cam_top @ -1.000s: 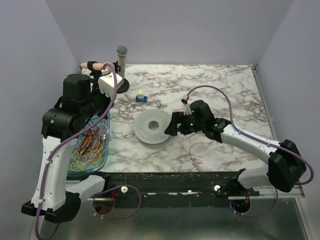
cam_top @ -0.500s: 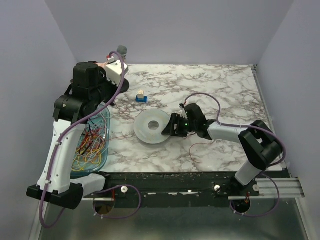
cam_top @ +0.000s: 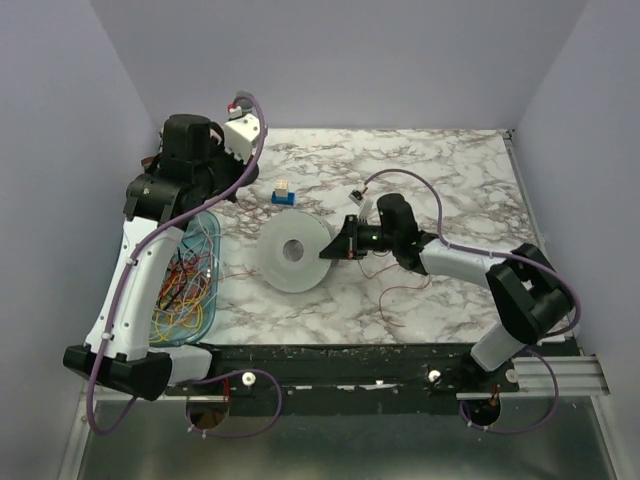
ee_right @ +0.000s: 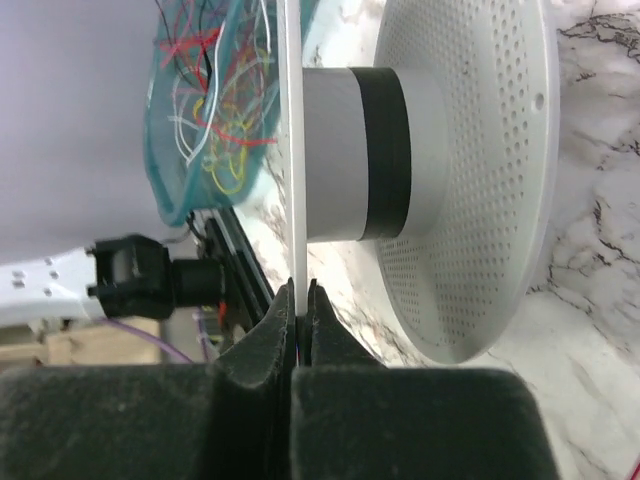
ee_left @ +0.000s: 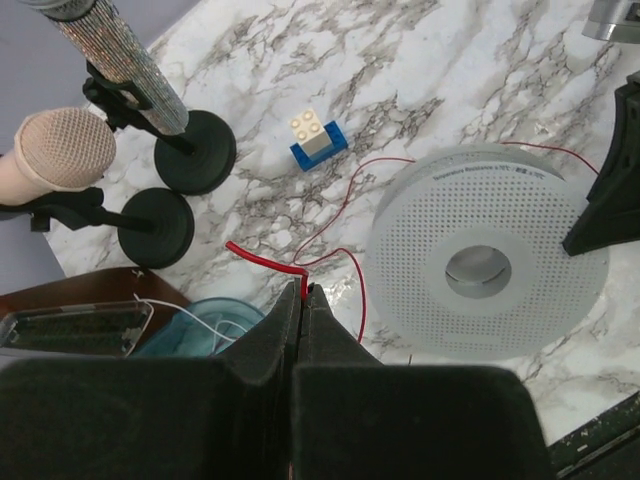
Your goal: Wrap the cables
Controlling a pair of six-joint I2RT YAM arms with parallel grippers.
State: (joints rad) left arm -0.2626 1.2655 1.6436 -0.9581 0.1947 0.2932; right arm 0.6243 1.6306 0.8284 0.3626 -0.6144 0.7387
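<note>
A thin red cable (ee_left: 345,200) runs from my left gripper (ee_left: 303,291) across the marble to the pale grey spool (ee_left: 487,268). That gripper is shut on the cable's bent end, above the tray's far corner. My right gripper (ee_right: 300,292) is shut on the edge of the spool's thin flange (ee_right: 292,150), and the spool (cam_top: 292,255) stands tilted beside it (cam_top: 336,250). The spool's core (ee_right: 350,150) has a black band around it. Several more cables (cam_top: 178,295), red, yellow, orange and white, lie tangled in the tray. Another red cable (cam_top: 400,295) trails on the table under the right arm.
The teal tray (cam_top: 215,270) lies at the left front. Two microphones (ee_left: 62,150) (ee_left: 112,55) on round black stands are at the back left. A small blue and white brick (cam_top: 284,193) sits behind the spool. Lilac walls close in three sides.
My right gripper closed on the spool's flange and the spool tipped up and shifted left. My left arm swung back and to the right, still holding the red cable.
</note>
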